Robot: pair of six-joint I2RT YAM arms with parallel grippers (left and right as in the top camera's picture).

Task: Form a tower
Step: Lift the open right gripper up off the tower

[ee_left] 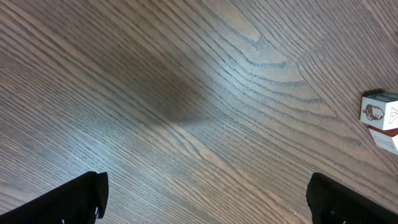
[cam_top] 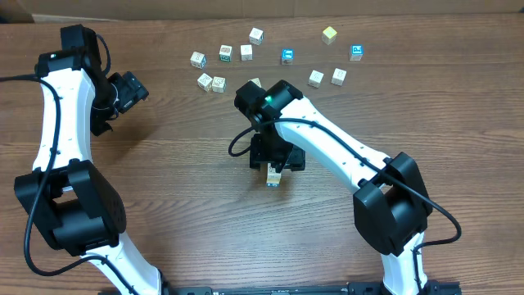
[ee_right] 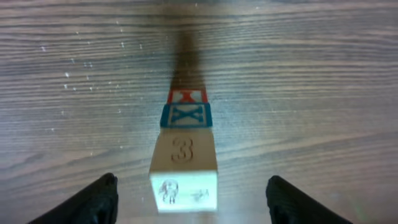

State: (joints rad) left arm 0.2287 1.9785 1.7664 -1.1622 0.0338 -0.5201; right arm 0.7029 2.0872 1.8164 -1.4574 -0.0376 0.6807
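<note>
Right fingers [ee_right: 99, 202], dark and blunt, spread clear either side of the tower [ee_right: 185, 155]: pale wood, square-edged, carved 3 on the top cube's side. Overhead, the right gripper [cam_top: 274, 168] hides most of it. Left gripper [ee_left: 205, 202], well left of the tower, gapes empty over grained table [ee_left: 186, 93].

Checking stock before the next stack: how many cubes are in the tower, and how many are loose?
Cubes in the tower: 3
Loose cubes: 12, one half hidden by the right arm
Total: 15
</note>
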